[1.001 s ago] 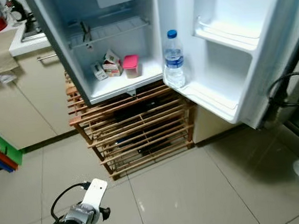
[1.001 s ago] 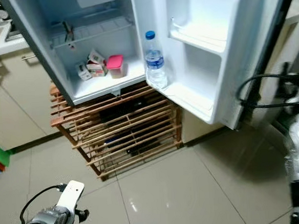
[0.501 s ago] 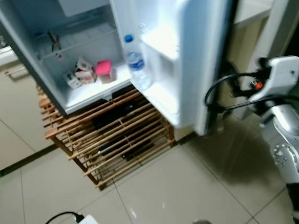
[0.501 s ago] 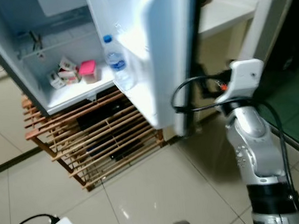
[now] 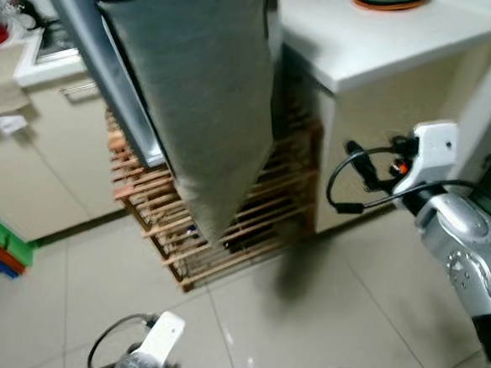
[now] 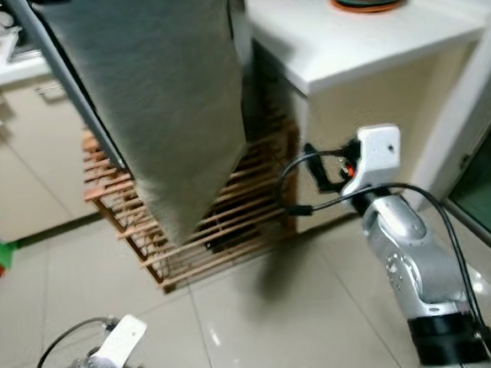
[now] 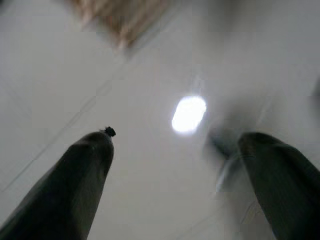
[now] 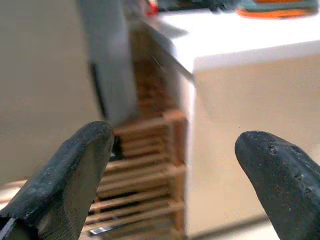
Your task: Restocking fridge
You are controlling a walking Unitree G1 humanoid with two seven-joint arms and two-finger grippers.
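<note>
The grey fridge door stands partly open above the wooden rack. Right gripper sits raised just beside it, jaws open and empty. Left gripper hangs low over the floor, jaws apart.

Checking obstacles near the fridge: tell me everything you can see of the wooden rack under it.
The wooden rack is a low slatted crate of reddish-brown strips in several tiers, standing on the pale tiled floor. It sits below the fridge door, whose grey outer face hides its middle, and between the beige cabinets and the white counter. Dark items lie among the slats, too blurred to identify.
</note>
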